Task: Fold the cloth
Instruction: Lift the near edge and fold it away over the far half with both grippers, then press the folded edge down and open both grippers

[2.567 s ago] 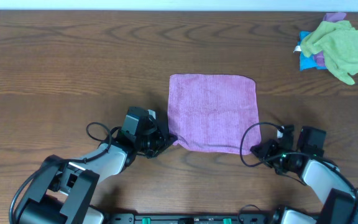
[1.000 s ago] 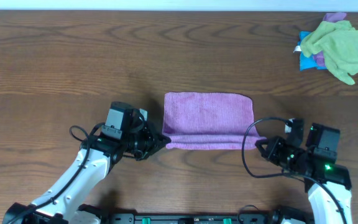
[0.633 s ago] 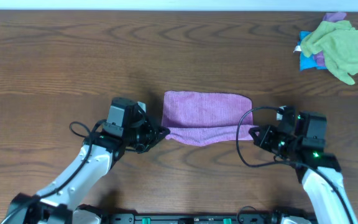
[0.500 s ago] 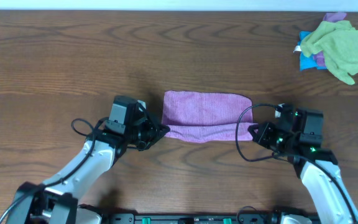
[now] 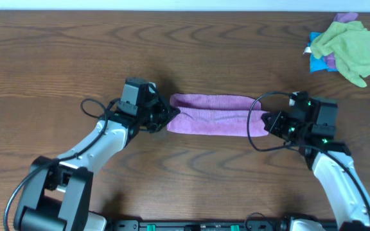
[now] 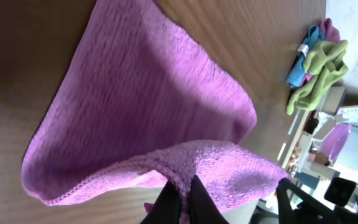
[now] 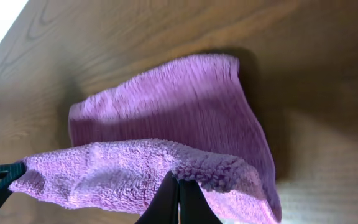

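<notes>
A purple cloth [image 5: 216, 115] lies mid-table, its near half lifted and carried over the far half, so it shows as a narrow band. My left gripper [image 5: 169, 115] is shut on the cloth's near left corner [image 6: 180, 175]. My right gripper [image 5: 266, 120] is shut on the near right corner [image 7: 185, 171]. Both held corners hang above the lower layer of the cloth [image 7: 166, 106], which rests flat on the wood in both wrist views [image 6: 135, 81].
A pile of green, blue and purple cloths [image 5: 347, 45] sits at the far right corner of the wooden table [image 5: 76, 58]. It also shows in the left wrist view [image 6: 312, 68]. Cables loop beside both wrists.
Both grippers have carried the cloth's near edge up and away from me, over the far half. The visible cloth went from a full square to a narrow band.
</notes>
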Tool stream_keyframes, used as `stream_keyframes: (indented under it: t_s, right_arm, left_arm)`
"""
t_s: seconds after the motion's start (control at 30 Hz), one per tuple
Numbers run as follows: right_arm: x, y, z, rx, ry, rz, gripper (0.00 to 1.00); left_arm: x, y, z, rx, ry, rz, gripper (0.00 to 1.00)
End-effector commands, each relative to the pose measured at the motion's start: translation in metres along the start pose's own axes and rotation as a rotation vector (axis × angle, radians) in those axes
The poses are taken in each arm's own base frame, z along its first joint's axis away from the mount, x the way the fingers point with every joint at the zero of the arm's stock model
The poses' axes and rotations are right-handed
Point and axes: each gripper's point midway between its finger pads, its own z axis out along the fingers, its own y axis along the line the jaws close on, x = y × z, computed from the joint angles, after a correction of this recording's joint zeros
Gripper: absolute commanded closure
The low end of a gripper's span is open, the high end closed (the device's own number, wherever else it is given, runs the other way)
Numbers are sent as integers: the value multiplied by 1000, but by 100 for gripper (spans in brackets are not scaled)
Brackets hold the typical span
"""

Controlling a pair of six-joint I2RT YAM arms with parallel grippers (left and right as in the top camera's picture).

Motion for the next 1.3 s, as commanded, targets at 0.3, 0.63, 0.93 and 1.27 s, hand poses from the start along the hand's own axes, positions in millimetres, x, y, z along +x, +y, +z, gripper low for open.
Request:
stream_keyframes:
  t_s: [0.3,0.63,0.93,1.27]
  right_arm:
    - [-34,3,28,10,-18,-13,99]
    - [-38,22,54,23,0,-79,99]
    - [-36,23,56,37,7,-86,99]
    - [-33,21,56,46,15,-82,99]
  left_arm:
    - [-30,-1,6,-37,-91,27,94]
    - [-46,2,1,-48,-155,23,94]
    - [-57,3,-1,-66,-217,52,94]
    - [-62,16,7,-101,-229,39,94]
